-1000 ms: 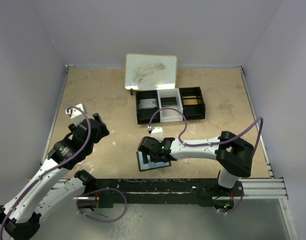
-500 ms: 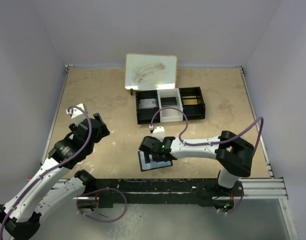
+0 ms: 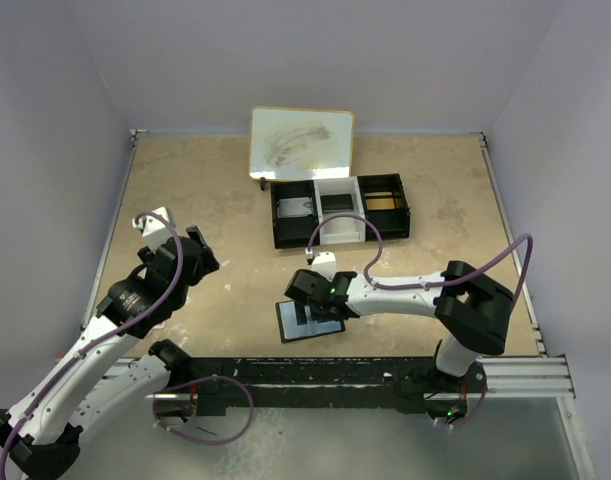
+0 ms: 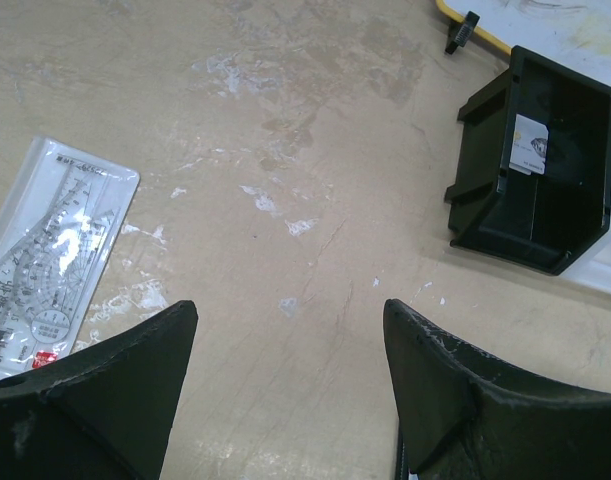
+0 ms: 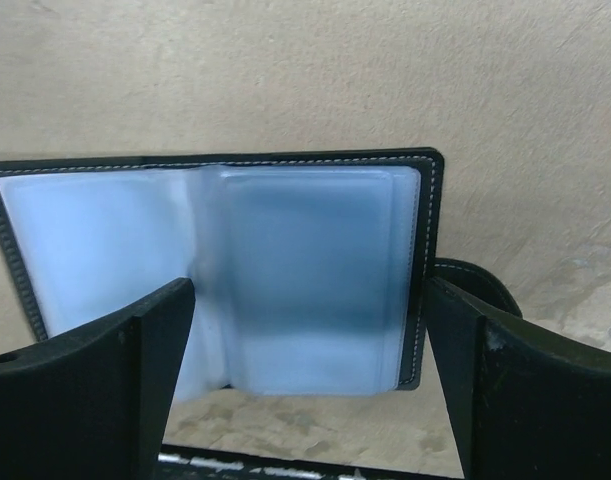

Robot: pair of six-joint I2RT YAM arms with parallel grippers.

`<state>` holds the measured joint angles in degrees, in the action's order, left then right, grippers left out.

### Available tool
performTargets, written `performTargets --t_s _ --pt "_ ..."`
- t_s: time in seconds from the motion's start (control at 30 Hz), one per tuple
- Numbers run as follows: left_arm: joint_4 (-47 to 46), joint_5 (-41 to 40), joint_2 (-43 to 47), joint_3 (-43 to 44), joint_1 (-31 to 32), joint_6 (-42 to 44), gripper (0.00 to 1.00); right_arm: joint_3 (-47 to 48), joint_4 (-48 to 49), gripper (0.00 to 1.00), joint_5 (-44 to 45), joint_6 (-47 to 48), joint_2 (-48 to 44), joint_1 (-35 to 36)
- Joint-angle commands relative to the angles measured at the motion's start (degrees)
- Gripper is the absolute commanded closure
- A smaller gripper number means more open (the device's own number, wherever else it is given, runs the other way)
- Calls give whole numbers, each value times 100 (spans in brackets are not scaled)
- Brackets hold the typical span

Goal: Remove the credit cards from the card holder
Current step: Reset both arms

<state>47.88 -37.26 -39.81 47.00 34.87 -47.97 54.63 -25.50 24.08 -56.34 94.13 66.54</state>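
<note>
At the near edge of the table (image 3: 185, 190), just right of centre, the card holder (image 5: 225, 280) lies open and flat, inside up. The right claw (image 5: 307, 300) hangs over it with jaws spread wide to either side, holding nothing. The left claw (image 4: 290, 320) is also spread and empty, over bare table well to the left.

Progress: the opening step looks done. Whether any cards are left is unclear. The right pocket shows a darker rectangle that could be a card or only shading, and the left pocket reads pale and probably empty. The tray (image 3: 277, 228) further back has a small pale card-like item (image 4: 530, 145) in its left compartment and something gold (image 3: 383, 203) in the right one. I can't tell if these came from the holder. Likely left to do: check and empty the right pocket.

Materials:
- Holder: black leather-like cover with pale stitching along the rim, a rounded snap tab at its right side, and glossy translucent grey-blue plastic sleeves, thin and floppy.
- Table: matte beige, scuffed with white marks.
- Tray: rigid black plastic, with a white middle compartment.
- Whiteboard (image 3: 300, 143): smudged, yellow-edged, leaning at the far wall.
- Clear ruler sleeve (image 4: 55, 250): lying flat on the left.
</note>
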Motion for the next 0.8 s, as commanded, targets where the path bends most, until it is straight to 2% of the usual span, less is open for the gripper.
performTargets --t_s 0.0,0.13,0.27,0.4,0.47,0.6,0.7,0.77 --pt "-107 6 -6 -7 -32 20 27 -90 105 4 -122 -5 346 -16" --pt "-111 8 4 -7 -29 24 28 -78 120 16 -85 -49 580 -14" --pt "-116 8 2 -9 -30 24 27 32 5 33 150 -73 628 -16" --pt "-120 8 2 -7 -25 24 28 293 -160 44 308 -50 659 -3" --pt "-115 8 -9 -12 -24 25 28 324 -189 41 261 -32 647 -5" --pt "-130 43 -38 -16 -29 41 28 475 -389 26 190 21 471 -10" --pt "-188 147 -105 -17 -33 108 27 630 -242 7 181 453 -137 -25" --pt "-220 197 -182 -2 -24 144 27 683 -74 1 197 787 -624 -107"
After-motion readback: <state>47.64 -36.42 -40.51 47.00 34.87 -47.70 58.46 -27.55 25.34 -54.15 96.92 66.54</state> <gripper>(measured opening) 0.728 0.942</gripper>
